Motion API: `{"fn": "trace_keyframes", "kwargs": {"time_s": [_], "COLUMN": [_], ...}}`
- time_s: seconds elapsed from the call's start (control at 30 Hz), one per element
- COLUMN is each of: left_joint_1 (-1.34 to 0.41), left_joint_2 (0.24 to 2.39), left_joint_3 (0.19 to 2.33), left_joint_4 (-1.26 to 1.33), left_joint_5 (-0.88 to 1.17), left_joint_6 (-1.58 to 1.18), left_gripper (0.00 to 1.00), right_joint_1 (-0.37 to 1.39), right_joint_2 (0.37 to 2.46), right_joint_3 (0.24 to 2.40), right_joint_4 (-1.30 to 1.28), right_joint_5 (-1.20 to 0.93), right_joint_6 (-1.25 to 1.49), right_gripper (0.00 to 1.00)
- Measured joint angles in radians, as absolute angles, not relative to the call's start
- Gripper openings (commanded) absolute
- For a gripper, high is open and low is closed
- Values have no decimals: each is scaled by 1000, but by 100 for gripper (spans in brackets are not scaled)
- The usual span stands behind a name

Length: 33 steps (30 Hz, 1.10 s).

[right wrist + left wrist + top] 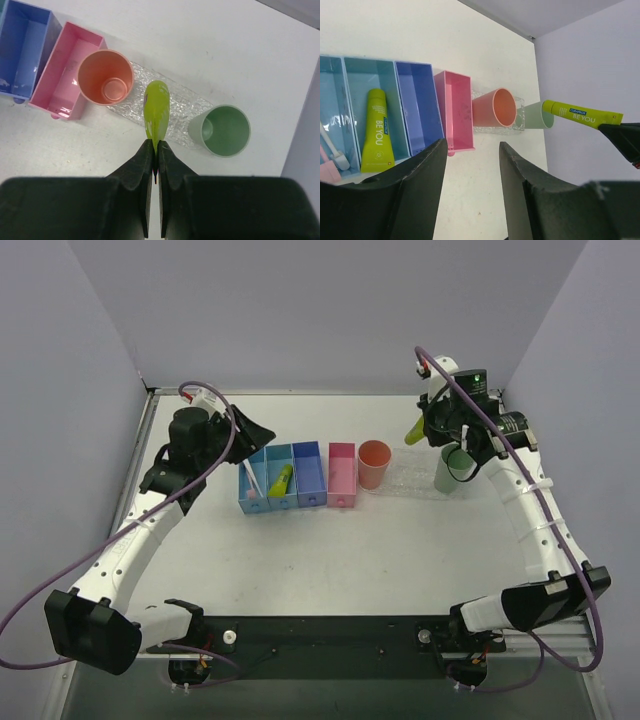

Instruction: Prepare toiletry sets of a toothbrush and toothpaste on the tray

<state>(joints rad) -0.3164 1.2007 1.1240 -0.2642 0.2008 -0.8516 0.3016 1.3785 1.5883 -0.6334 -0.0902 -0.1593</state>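
**Toothpaste held over the tray, placement not yet made**

The right pincer (155, 146) is clamped tight on the flat crimped end of a lime-yellow toothpaste tube (156, 112). The tube hangs cap-first over the clear, bumpy tray (187, 106), between the orange cup (105, 77) and the green cup (225, 130) that stand at the tray's two ends. How high it hangs above the tray is hard to judge from these angles.

The left pincer (472, 150) is half open with nothing in it, poised above the row of blue bins (417, 105). A second toothpaste tube (376, 130) lies in the middle bin, and the toothbrush (249, 480) rests in the leftmost one.

The step in hand looks like delivering the toothpaste. The next move calls for lowering the tube steadily, keeping clear of both cup rims, and opening only once it is settled. The toothbrush is yet to be fetched
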Motion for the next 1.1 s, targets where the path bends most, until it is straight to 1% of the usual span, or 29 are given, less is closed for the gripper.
{"fn": "trace_keyframes", "kwargs": {"time_s": [0.17,0.33,0.8,1.1], "left_joint_1": [-308,-300,-292,-288], "left_joint_2": [1201,1194,1170,1170], "left_joint_3": [1127,1127,1091,1066], "left_joint_4": [-258,-259,-234,-216], "left_joint_5": [176,156,154,162], "left_joint_6": [-772,-739,-739,-747], "left_gripper": [56,56,55,55], "right_joint_1": [221,183,177,177], "right_joint_2": [1451,1530,1629,1633], "right_joint_3": [1642,1691,1721,1705], "right_joint_4": [-687,-745,-776,-737], "right_joint_5": [-95,-97,-98,-85], "right_joint_6": [-154,-153,-153,-154], "right_gripper": [0,0,0,0]}}
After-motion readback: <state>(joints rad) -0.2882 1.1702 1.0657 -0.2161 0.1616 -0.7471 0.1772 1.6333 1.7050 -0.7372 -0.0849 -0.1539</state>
